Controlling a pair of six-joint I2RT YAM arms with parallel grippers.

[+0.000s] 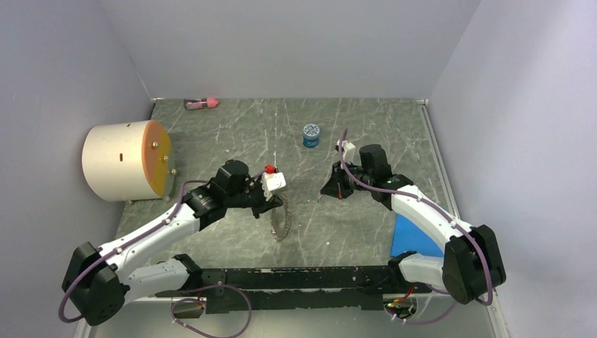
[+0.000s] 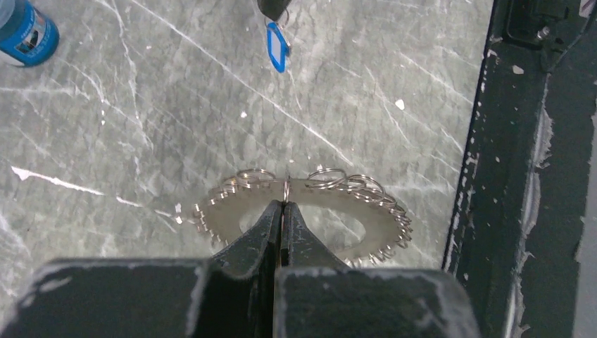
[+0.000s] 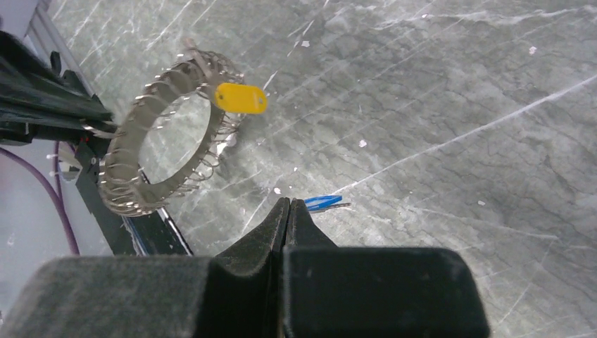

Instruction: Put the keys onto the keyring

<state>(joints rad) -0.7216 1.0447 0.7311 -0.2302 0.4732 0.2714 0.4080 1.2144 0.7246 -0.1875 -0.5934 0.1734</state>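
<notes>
Left end effector (image 2: 283, 204) clamping keyring (image 2: 338, 197), key (image 2: 278, 48) beyond

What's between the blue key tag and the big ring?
Nothing. In the left wrist view, only bare grey tabletop shows between the blue key tag and the keyring.

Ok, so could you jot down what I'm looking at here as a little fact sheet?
left gripper: shut, pinching a small loop on the keyring, which it holds upright
right gripper: shut on the blue key tag, apart from the ring
yellow key tag: against the ring's rim; hooked on or not, cannot tell
blue jar: standing beyond both grippers
table: grey, marbled
</notes>
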